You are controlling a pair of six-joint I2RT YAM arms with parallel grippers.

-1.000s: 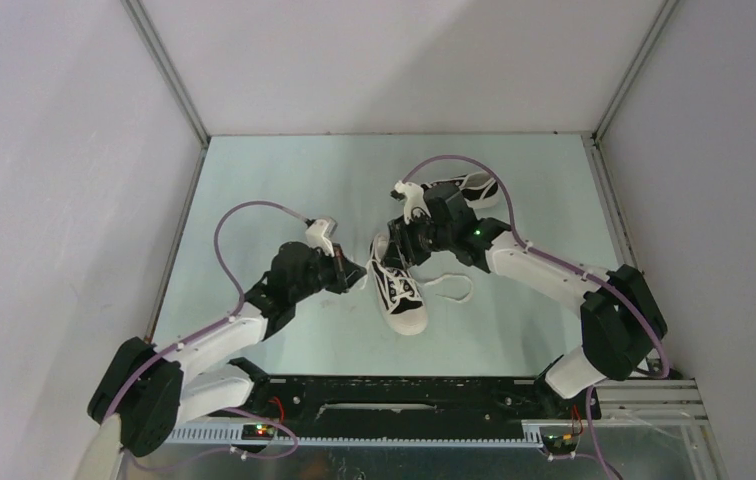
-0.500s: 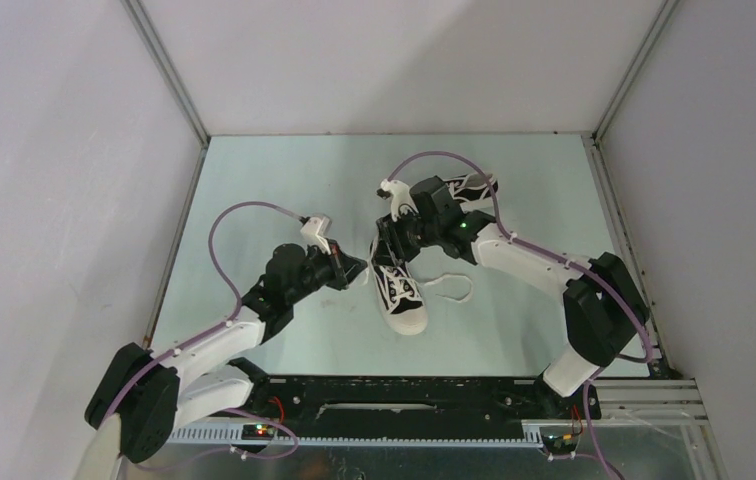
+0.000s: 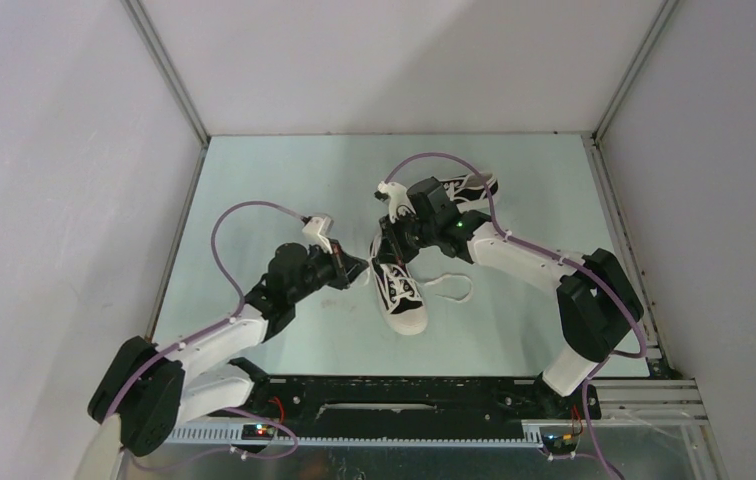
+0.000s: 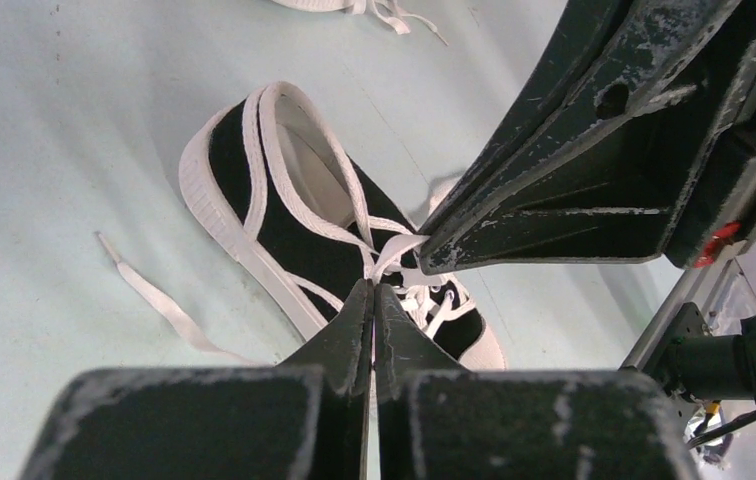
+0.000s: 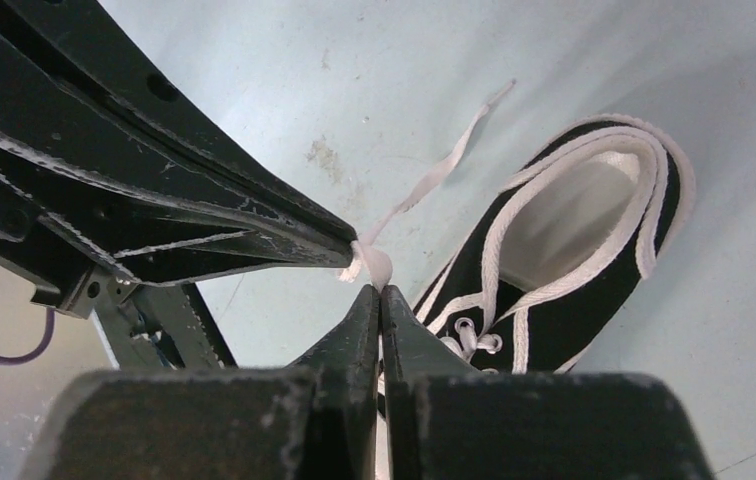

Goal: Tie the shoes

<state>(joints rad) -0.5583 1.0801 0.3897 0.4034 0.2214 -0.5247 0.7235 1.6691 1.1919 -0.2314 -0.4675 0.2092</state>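
One black shoe [image 3: 401, 296] with a white toe cap lies mid-table, its toe toward the arm bases. It also shows in the left wrist view [image 4: 284, 205] and the right wrist view [image 5: 564, 240]. My left gripper [image 3: 362, 268] [image 4: 374, 288] is shut on a white lace just above the shoe's eyelets. My right gripper [image 3: 386, 252] [image 5: 379, 292] is shut on a white lace too, tip to tip with the left one. A loose lace end [image 5: 439, 170] trails onto the table. The second shoe [image 3: 475, 186] lies behind the right arm, partly hidden.
A lace loop [image 3: 453, 288] lies on the table right of the near shoe, and a flat lace tail [image 4: 159, 305] lies on its other side. Grey walls close in the green table [image 3: 264, 180] at the back and sides.
My right gripper has gone from open to shut on the lace and shifted slightly left toward the left gripper. The left gripper has stayed shut and nearly still.
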